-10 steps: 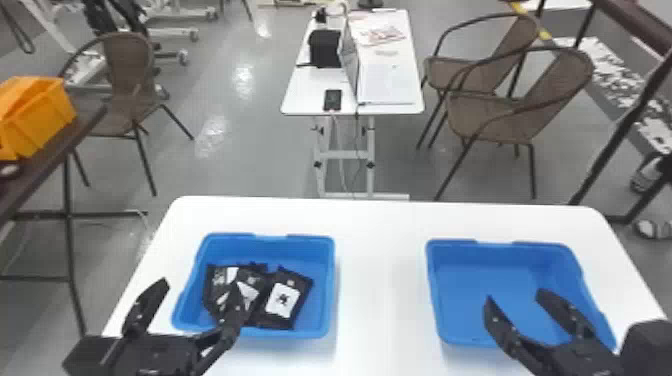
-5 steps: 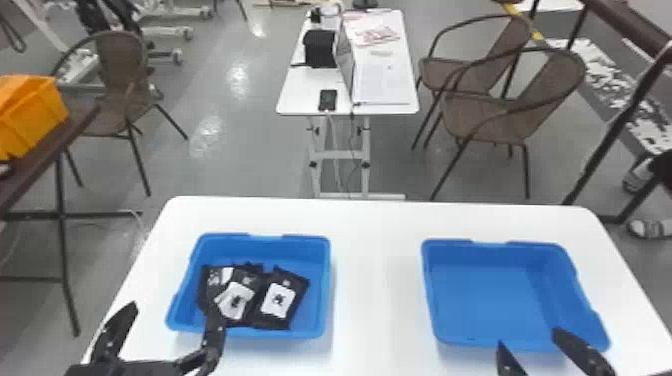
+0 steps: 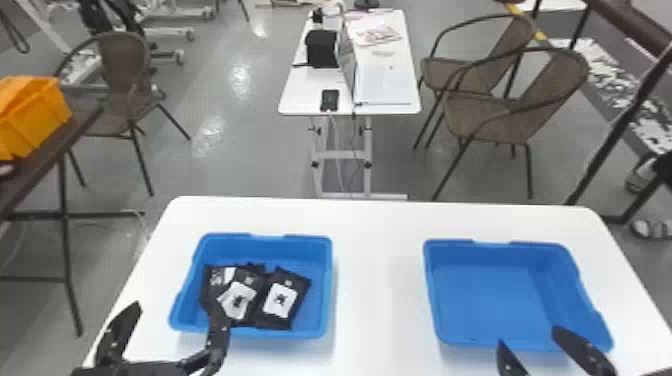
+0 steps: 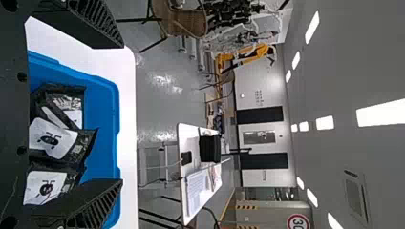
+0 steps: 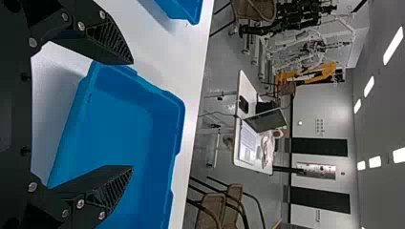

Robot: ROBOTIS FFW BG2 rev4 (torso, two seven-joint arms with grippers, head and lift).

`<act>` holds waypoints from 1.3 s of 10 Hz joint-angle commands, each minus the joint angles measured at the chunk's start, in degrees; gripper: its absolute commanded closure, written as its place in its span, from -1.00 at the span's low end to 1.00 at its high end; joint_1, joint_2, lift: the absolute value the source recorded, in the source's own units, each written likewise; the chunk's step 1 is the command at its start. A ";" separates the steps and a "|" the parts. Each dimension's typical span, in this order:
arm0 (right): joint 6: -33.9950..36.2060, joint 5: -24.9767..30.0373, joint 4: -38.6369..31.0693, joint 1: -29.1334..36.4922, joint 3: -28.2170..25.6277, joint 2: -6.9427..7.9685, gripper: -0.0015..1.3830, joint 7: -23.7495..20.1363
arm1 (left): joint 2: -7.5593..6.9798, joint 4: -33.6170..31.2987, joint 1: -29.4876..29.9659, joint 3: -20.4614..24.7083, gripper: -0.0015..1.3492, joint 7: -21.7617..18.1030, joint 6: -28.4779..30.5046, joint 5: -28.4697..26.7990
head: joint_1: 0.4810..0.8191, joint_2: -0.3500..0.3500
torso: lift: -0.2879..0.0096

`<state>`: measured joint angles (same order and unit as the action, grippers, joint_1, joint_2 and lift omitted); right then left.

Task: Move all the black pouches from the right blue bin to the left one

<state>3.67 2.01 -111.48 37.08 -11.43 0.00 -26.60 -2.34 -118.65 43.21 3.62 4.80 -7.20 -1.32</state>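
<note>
In the head view my left gripper (image 3: 172, 312) stands open at the near left corner of the left blue bin (image 3: 327, 285). Several black pouches (image 3: 282, 300) with white labels lie overlapping inside that bin. My right gripper (image 3: 527, 340) is open at the near edge of the right blue bin (image 3: 480, 290), whose visible floor is bare. In the left wrist view, black pouches (image 4: 57, 143) lie between and beyond the spread fingers of the left gripper (image 4: 122, 114). In the right wrist view, the right gripper (image 5: 133, 114) has nothing between its fingers, with the right bin (image 5: 119, 129) beyond.
Both bins stand on a white table (image 3: 375, 250), with a gap between them. Behind it is a smaller white table (image 3: 305, 90) with a laptop and papers. Brown chairs (image 3: 500, 115) stand beyond, and an orange crate (image 3: 35, 115) is at the far left.
Both grippers have drawn back toward the near edge, the right one farther from over its bin. The head view has shifted slightly. The pouches stay in the left bin.
</note>
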 commanded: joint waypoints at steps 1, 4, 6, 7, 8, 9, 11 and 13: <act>0.03 0.19 0.04 -0.16 0.00 0.05 -0.62 -0.12 | -0.91 0.00 0.21 -0.37 -1.00 0.82 -0.36 0.70 | 0.27 0.16 | 1.00; 0.03 0.27 0.21 -0.25 0.00 0.05 -0.62 -0.21 | -3.46 0.00 0.74 -2.13 -1.00 4.69 -1.24 1.76 | 0.27 0.18 | 1.00; 0.03 0.27 0.21 -0.25 0.00 0.05 -0.62 -0.21 | -4.16 0.00 0.74 -2.65 -1.00 5.57 -1.24 2.11 | 0.27 0.17 | 1.00; 0.03 0.27 0.21 -0.25 0.00 0.05 -0.62 -0.21 | -4.16 0.00 0.83 -2.57 -1.00 5.65 -1.24 2.20 | 0.27 0.17 | 1.00; 0.03 0.27 0.21 -0.25 0.00 0.05 -0.62 -0.21 | -4.16 0.00 0.74 -2.57 -1.00 5.57 -1.24 2.20 | 0.27 0.17 | 1.00; -0.06 0.27 0.21 -0.25 0.00 0.05 -0.62 -0.21 | -4.08 0.00 0.74 -2.65 -1.00 5.65 -1.24 2.20 | 0.27 0.17 | 1.00; -0.06 0.10 0.30 -0.34 0.00 0.05 -0.62 -0.21 | -3.99 0.00 1.18 -2.74 -1.00 5.74 -1.32 2.28 | 0.27 0.17 | 1.00; -0.15 0.27 0.39 -0.43 0.09 0.05 -0.62 -0.30 | -3.64 -0.09 2.06 -2.74 -1.00 6.18 -1.94 2.28 | 0.27 0.16 | 1.00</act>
<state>3.54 2.23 -111.12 36.66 -11.41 0.00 -26.88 -6.11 -118.68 44.95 0.88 10.95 -9.01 0.97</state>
